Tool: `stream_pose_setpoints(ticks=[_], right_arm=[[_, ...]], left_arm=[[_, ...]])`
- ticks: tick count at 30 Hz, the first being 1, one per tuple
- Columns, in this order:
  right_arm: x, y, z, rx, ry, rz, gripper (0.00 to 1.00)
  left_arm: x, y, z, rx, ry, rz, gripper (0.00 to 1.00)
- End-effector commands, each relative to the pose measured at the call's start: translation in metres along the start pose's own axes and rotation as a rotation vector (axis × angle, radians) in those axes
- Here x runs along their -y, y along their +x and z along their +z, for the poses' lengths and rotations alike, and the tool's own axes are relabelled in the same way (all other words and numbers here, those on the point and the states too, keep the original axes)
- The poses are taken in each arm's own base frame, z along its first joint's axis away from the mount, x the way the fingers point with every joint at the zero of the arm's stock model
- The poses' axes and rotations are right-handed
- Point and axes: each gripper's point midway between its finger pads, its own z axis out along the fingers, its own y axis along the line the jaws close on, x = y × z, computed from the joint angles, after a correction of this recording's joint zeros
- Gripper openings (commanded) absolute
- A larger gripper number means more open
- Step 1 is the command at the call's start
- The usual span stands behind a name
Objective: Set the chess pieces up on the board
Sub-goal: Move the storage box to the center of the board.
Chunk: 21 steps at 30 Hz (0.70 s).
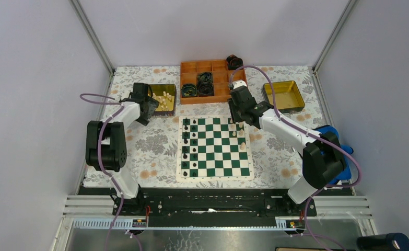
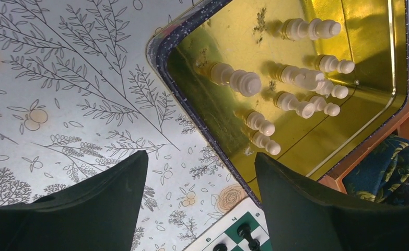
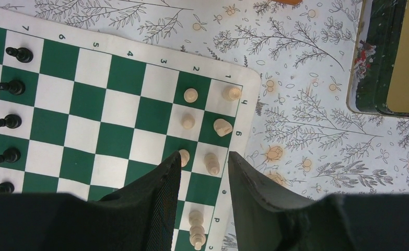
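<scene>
Black pieces (image 1: 185, 144) line the board (image 1: 215, 177); some white pieces (image 3: 222, 127) stand, the rest wait in the tin (image 2: 212, 120). Left gripper (image 2: 201, 157) spread, empty; right gripper (image 3: 204, 157) half-spread, hold unclear

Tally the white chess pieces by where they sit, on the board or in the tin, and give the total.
White pieces on the board: 7
White pieces in the yellow-lined tin: 9
Total: 16
</scene>
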Motion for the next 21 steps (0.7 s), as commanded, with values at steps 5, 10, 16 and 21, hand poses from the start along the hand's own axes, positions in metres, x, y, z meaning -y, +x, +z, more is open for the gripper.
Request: stream_pose_setpoints(ticks=[5,10,16,21], right_arm=[[0.001,-0.027,0.002,0.064,-0.007,0.021,0.45],[0.001,-0.028,0.006,0.062,-0.010,0.028,0.45],[0.000,-0.027,0.011,0.054,-0.017,0.033,0.45],[-0.002,-0.027,0.014,0.047,-0.020,0.034,0.45]], left_arm=[[0.022,-0.010,0.008,0.008,0.045,-0.033,0.78],[0.014,-0.018,0.011,0.018,0.021,-0.058,0.74],[0.006,-0.018,0.014,0.014,-0.009,-0.069,0.63],[0.004,-0.018,0.017,0.007,-0.016,-0.074,0.57]])
